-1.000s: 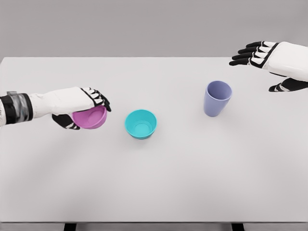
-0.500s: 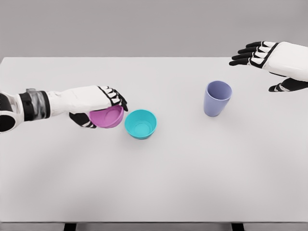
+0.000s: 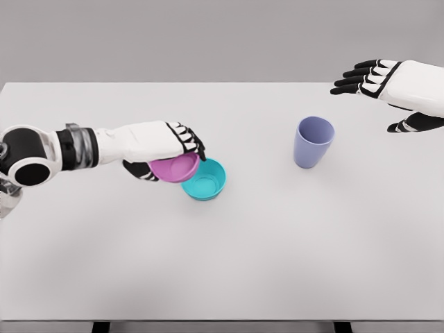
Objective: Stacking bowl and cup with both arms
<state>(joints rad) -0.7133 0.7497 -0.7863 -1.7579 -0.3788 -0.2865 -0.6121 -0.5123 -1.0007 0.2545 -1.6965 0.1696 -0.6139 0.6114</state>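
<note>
The left robot hand (image 3: 166,149), fingers curled round the small pink plastic bowl (image 3: 175,168), has carried it rightward across the bench over the last second, so the bowl now overlaps the far-left rim of the teal plastic bowl (image 3: 207,180) instead of hanging well to its left (nesting looks close, though it is not yet centred or released). The right robot hand (image 3: 388,87) has not moved, hovering with fingers spread and empty above the far right corner, near the upright lavender plastic cup (image 3: 312,141). The plain white bench (image 3: 277,257) carries nothing else, backed by a bare grey wall (image 3: 208,35)
</note>
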